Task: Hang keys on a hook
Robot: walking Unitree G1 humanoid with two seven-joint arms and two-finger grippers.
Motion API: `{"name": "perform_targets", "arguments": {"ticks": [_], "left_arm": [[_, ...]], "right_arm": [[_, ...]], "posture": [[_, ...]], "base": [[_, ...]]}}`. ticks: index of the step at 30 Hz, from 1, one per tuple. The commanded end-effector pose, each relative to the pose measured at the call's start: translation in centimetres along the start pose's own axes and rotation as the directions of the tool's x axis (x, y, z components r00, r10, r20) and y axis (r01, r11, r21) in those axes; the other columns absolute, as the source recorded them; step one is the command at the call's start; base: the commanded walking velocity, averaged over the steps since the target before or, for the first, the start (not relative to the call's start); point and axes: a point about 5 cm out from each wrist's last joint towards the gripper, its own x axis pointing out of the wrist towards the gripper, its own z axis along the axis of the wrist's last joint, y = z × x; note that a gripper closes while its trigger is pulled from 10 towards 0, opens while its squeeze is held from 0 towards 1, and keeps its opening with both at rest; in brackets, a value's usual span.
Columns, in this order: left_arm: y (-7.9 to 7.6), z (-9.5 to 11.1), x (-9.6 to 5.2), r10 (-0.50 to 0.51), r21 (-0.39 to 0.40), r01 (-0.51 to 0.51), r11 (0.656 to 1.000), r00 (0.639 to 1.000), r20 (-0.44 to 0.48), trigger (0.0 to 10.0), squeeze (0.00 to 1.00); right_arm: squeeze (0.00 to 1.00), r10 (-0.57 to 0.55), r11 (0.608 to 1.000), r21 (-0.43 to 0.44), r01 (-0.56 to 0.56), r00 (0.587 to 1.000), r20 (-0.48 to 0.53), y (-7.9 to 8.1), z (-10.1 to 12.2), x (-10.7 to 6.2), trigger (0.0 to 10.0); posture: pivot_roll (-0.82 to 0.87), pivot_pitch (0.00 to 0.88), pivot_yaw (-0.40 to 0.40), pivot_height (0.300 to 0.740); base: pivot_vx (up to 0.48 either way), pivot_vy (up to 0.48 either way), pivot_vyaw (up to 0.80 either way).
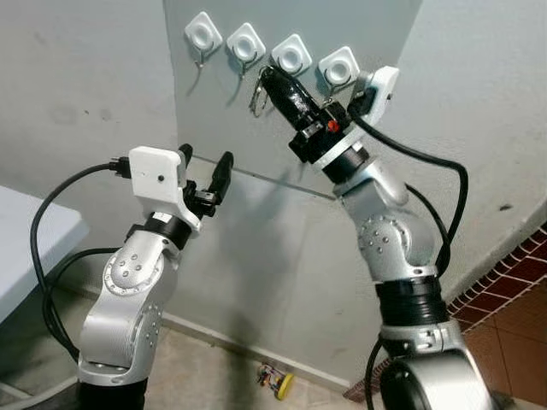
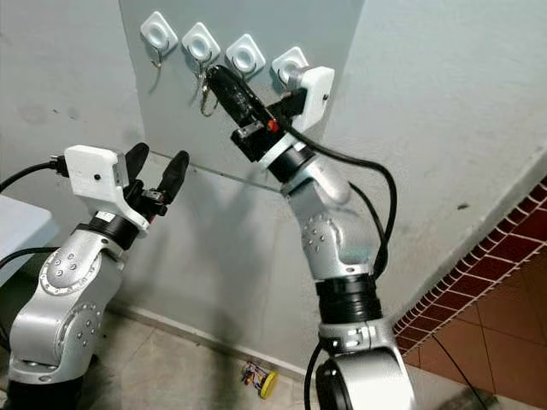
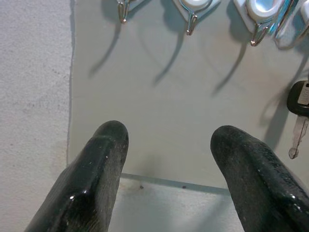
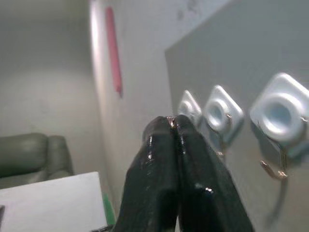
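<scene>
R gripper [image 1: 267,75] pinched shut on keys [image 1: 258,96] (ring dangling) just beside third hook [image 1: 291,58] | L gripper [image 1: 205,166] jaws wide, idle | risk: ring misses hook tip, keys drop on release

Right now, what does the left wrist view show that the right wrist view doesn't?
Left wrist view: the left fingers spread apart, and keys dangling beside the hooks. Right wrist view: the right fingers pressed together, plus a green sofa, a white table and a pink strip on the wall. Both: white-backed hooks on the grey panel.
</scene>
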Motion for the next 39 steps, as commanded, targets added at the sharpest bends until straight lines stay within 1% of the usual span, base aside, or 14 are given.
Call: {"name": "perform_targets", "arguments": {"ticks": [1, 4, 5, 7, 8, 11, 15, 20, 23, 25, 30, 32, 37, 39], "left_arm": [[-0.2, 0.3, -0.1, -0.003, 0.001, 0.003, 1.000, 1.000, 0.011, 10.0, 0.00], [-0.2, 0.4, -0.1, -0.001, 0.000, 0.001, 1.000, 1.000, 0.011, 10.0, 0.00], [-0.2, 0.4, -0.1, -0.001, 0.000, 0.001, 1.000, 1.000, 0.011, 10.0, 0.00], [-0.2, 0.4, -0.1, 0.000, -0.001, 0.000, 1.000, 1.000, 0.011, 10.0, 0.00], [-0.2, 0.3, 0.0, -0.001, -0.002, 0.001, 1.000, 1.000, 0.010, 10.0, 0.00], [-0.2, 0.3, 0.0, -0.002, -0.003, 0.002, 1.000, 1.000, 0.010, 10.0, 0.00], [-0.2, 0.4, 0.1, -0.004, -0.004, 0.005, 1.000, 1.000, 0.011, 10.0, 0.00], [-0.2, 0.4, 0.2, -0.003, -0.005, 0.003, 1.000, 1.000, 0.011, 10.0, 0.00], [-0.2, 0.4, 0.2, -0.002, -0.005, 0.003, 1.000, 1.000, 0.011, 10.0, 0.00], [-0.2, 0.4, 0.2, -0.001, -0.006, 0.001, 1.000, 1.000, 0.012, 10.0, 0.00], [-0.3, 0.4, 0.3, -0.001, -0.006, 0.001, 1.000, 1.000, 0.013, 10.0, 0.00], [-0.3, 0.4, 0.2, 0.001, -0.007, -0.001, 1.000, 1.000, 0.013, 10.0, 0.00], [-0.3, 0.3, 0.3, 0.000, -0.009, 0.000, 1.000, 1.000, 0.013, 10.0, 0.00], [-0.3, 0.3, 0.3, 0.001, -0.009, 0.000, 1.000, 1.000, 0.013, 10.0, 0.00]], "right_arm": [[0.00, -0.042, 0.999, -0.033, 0.043, 0.999, 0.025, 0.2, 0.7, -0.2, 10.0], [0.00, -0.095, 0.994, -0.047, 0.097, 0.995, 0.044, 0.7, 0.6, -0.5, 10.0], [0.00, -0.095, 0.994, -0.047, 0.097, 0.995, 0.044, 0.7, 0.6, -0.5, 10.0], [0.00, -0.143, 0.988, -0.053, 0.146, 0.988, 0.061, 0.8, 0.7, -0.6, 10.0], [0.00, -0.144, 0.988, -0.048, 0.147, 0.988, 0.057, 1.0, 0.7, -0.6, 10.0], [0.00, -0.162, 0.985, -0.057, 0.165, 0.985, 0.063, 1.2, 0.7, -0.5, 10.0], [0.00, -0.229, 0.971, -0.062, 0.233, 0.972, 0.058, 1.5, 0.7, -0.1, 10.0], [0.00, -0.258, 0.964, -0.057, 0.261, 0.965, 0.053, 2.1, 0.5, 0.3, 10.0], [0.00, -0.264, 0.962, -0.058, 0.266, 0.963, 0.052, 2.2, 0.5, 0.3, 10.0], [0.00, -0.264, 0.963, -0.051, 0.266, 0.964, 0.040, 3.0, 0.0, 1.1, 10.0], [0.00, -0.231, 0.972, -0.025, 0.232, 0.972, 0.036, 3.9, -0.2, 1.4, 10.0], [0.00, -0.199, 0.980, 0.010, 0.199, 0.980, 0.022, 4.6, -0.5, 1.7, 10.0], [0.00, -0.197, 0.980, 0.016, 0.196, 0.980, 0.011, 5.0, -0.7, 2.0, 10.0], [0.00, -0.179, 0.984, 0.022, 0.179, 0.984, 0.014, 5.3, -0.7, 2.4, 10.0]], "posture": [[0.02, 0.000, -0.125, 0.740], [0.02, 0.000, -0.124, 0.740], [0.02, 0.000, -0.124, 0.740], [0.02, 0.000, -0.124, 0.740], [0.02, 0.000, -0.124, 0.740], [0.01, 0.000, -0.121, 0.740], [0.00, 0.000, -0.118, 0.740], [0.00, 0.000, -0.117, 0.740], [0.00, 0.000, -0.117, 0.740], [0.00, 0.000, -0.118, 0.740], [0.00, 0.000, -0.121, 0.740], [0.00, 0.000, -0.121, 0.740], [0.00, 0.000, -0.123, 0.740], [0.00, 0.000, -0.123, 0.740]], "base": [[0.000, 0.000, 0.00], [0.000, 0.000, 0.00], [0.000, 0.000, 0.00], [0.000, 0.000, 0.00], [0.000, 0.000, 0.00], [0.000, 0.000, 0.00], [0.000, 0.000, 0.00], [0.000, 0.000, 0.00], [0.000, 0.000, 0.00], [0.000, 0.000, 0.00], [0.000, 0.000, 0.00], [0.000, 0.000, 0.00], [0.000, 0.000, 0.00], [0.000, 0.000, 0.00]]}}
